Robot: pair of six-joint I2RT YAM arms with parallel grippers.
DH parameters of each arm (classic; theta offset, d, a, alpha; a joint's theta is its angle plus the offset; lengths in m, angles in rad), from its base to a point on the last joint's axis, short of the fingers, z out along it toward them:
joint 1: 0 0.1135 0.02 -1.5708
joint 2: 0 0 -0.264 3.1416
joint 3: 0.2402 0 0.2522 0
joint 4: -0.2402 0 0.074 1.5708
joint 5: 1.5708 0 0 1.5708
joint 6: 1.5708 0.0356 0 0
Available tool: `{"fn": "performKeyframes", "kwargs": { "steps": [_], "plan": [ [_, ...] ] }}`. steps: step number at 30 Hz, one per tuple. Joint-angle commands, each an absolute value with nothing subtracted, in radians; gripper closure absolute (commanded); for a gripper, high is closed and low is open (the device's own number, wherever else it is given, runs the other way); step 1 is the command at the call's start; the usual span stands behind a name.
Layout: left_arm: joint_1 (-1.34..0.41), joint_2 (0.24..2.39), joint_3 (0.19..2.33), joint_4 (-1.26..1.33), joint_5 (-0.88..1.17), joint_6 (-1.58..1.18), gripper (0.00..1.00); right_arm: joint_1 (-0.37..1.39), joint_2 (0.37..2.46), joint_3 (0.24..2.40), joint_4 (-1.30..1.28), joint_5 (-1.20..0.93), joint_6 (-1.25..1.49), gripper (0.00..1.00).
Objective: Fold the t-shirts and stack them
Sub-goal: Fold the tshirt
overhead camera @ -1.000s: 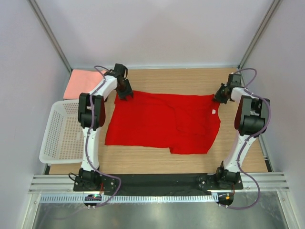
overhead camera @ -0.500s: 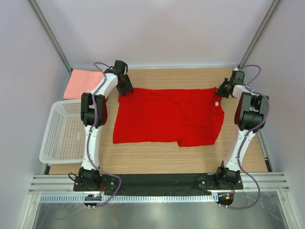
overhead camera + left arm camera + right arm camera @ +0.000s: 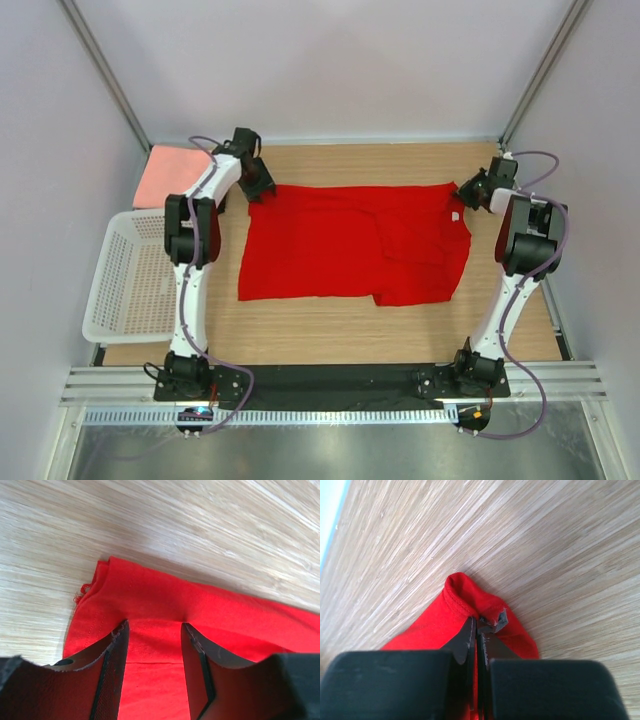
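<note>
**Red shirt spread flat, one far corner pinched**

At the far left, one white mesh basket (image 3: 130,275) sits by the table (image 3: 330,325) edge. One folded salmon-pink t-shirt (image 3: 170,172) lies just beyond it.

The left arm stretches forward, and the left gripper (image 3: 258,185) points down at the far left corner of the one red t-shirt (image 3: 340,245). Its jaws are spread, with red cloth showing between the fingers (image 3: 112,665).

The red t-shirt lies flat across the middle of the table.

The right arm is equally extended. The right gripper (image 3: 476,625) has its jaws pressed together, pinching the shirt's far right corner.

Two arms, two shirts, one basket.
</note>
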State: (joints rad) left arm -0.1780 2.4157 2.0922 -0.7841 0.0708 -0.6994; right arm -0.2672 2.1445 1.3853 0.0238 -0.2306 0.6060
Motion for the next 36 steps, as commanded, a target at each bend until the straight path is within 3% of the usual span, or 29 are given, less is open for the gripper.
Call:
{"fn": "performKeyframes", "kwargs": {
  "steps": [1,2,7,9,13,18,22,29,36],
  "plan": [
    [-0.166,2.342,2.071,-0.752,0.158,-0.686,0.52,-0.285,2.152,1.382,0.043,-0.257,0.65,0.96],
    [-0.166,2.314,2.077,-0.747,0.208,-0.681,0.52,-0.285,2.142,1.406,0.025,-0.271,0.647,0.94],
    [-0.175,2.174,2.077,-0.762,0.255,-0.661,0.49,-0.285,2.039,1.517,-0.278,-0.2,0.635,0.61],
    [-0.181,2.122,2.047,-0.775,0.244,-0.655,0.48,-0.284,2.005,1.54,-0.407,-0.151,0.634,0.57],
    [-0.256,1.973,1.89,-0.778,0.23,-0.643,0.49,-0.275,1.838,1.455,-0.67,-0.017,0.652,0.57],
    [-0.463,1.772,1.57,-0.635,0.232,-0.635,0.5,-0.276,1.59,1.116,-0.695,-0.005,0.66,0.55],
    [-0.624,1.683,1.453,-0.586,0.242,-0.661,0.5,-0.275,1.352,0.884,-0.707,-0.006,0.669,0.53],
    [-0.741,1.643,1.266,-0.477,0.247,-0.753,0.5,-0.262,1.174,0.697,-0.729,-0.011,0.672,0.46],
    [-0.772,1.64,1.174,-0.382,0.287,-0.781,0.5,-0.213,1.095,0.528,-0.526,-0.112,0.718,0.46]
  ]
}}
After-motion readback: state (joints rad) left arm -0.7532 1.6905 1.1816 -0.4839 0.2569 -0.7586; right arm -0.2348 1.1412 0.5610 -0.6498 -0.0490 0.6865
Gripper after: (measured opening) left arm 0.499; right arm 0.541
